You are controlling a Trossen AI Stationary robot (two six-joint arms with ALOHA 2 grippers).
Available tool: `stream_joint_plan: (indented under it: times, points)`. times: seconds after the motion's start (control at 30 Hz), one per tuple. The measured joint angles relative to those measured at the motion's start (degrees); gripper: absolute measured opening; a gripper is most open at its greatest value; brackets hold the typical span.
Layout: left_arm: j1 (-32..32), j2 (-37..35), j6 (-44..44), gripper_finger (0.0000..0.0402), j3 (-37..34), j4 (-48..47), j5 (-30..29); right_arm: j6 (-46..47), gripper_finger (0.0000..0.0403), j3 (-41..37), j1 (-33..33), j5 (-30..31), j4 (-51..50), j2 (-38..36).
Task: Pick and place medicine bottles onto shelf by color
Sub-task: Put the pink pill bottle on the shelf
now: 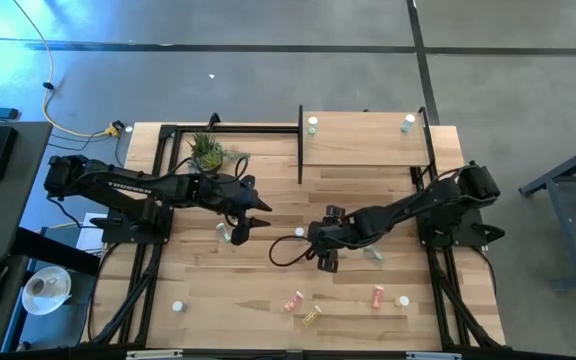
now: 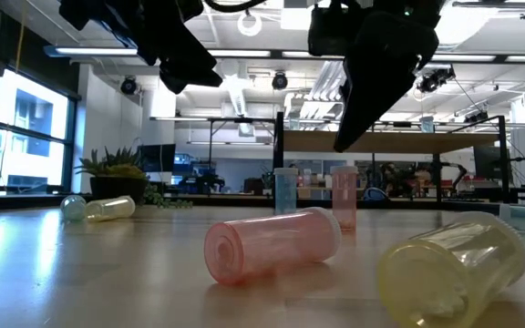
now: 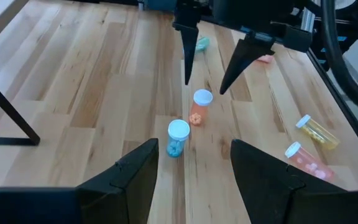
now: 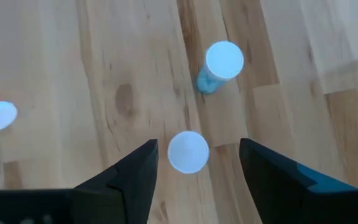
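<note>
Right now the right claw (image 3: pixel 207 59) hangs above the middle of the plank-wood desk (image 1: pixel 268 290), fingers spread apart w/ nothing between them. Directly below its tips stands an upright orange bottle w/ white cap (image 3: pixel 199 106); in the right wrist view that cap (image 4: pixel 188 151) sits between the two dark fingers, not touched. Just beside it, on the side toward the left claw, stands an upright teal bottle w/ white cap (image 3: pixel 178 137), also visible past the right fingers (image 4: pixel 219 65).

Left claw (image 1: pixel 251 212) hovers over the desk near the small green potted plant (image 1: pixel 208 150), pointed at the right claw, fingers apart, holding nothing. The teal bottle is the nearer of the two standing bottles to it, just ahead of its tips.

Beyond the right claw, toward the desk's front edge, lie a pink-red bottle on its side (image 1: pixel 294 300), a yellow translucent bottle on its side (image 1: pixel 311 316), and another orange-red bottle (image 1: pixel 378 296) w/ a white-capped yellowish bottle (image 1: pixel 403 300) next to it. Low view shows the pink one (image 2: pixel 272 244) and yellow one (image 2: pixel 454 266) lying close up.

Light wood shelf on black metal frame (image 1: pixel 363 140) sits well behind the right claw; two white-capped bottles stand on it, one at each far corner (image 1: pixel 312 124) (image 1: pixel 407 123), colours too small to tell.
</note>
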Motion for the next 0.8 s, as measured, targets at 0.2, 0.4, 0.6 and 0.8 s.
stream_joint_plan:
  times: [0.2, 0.4, 0.6, 0.8]
  points:
    - [0.00, 0.00, 0.00, 0.0192, 0.00, -0.14, 0.00, -0.93, 0.0217, 0.00, -0.02, -1.11, 1.05, 2.28]
    - [0.00, 0.00, 0.00, 0.0192, 0.00, -0.16, 0.01, -0.95, 0.0217, 0.00, -0.03, -0.76, 1.31, 3.31]
    - [0.00, 0.00, 0.02, 0.0192, 0.00, -0.16, 0.02, -0.95, 0.0217, -0.02, -0.06, -0.80, 0.90, 3.79]
    - [0.00, 0.00, 0.02, 0.0192, 0.00, -0.16, 0.00, -0.92, 0.0217, -0.02, -0.04, -0.49, 1.56, 4.14]
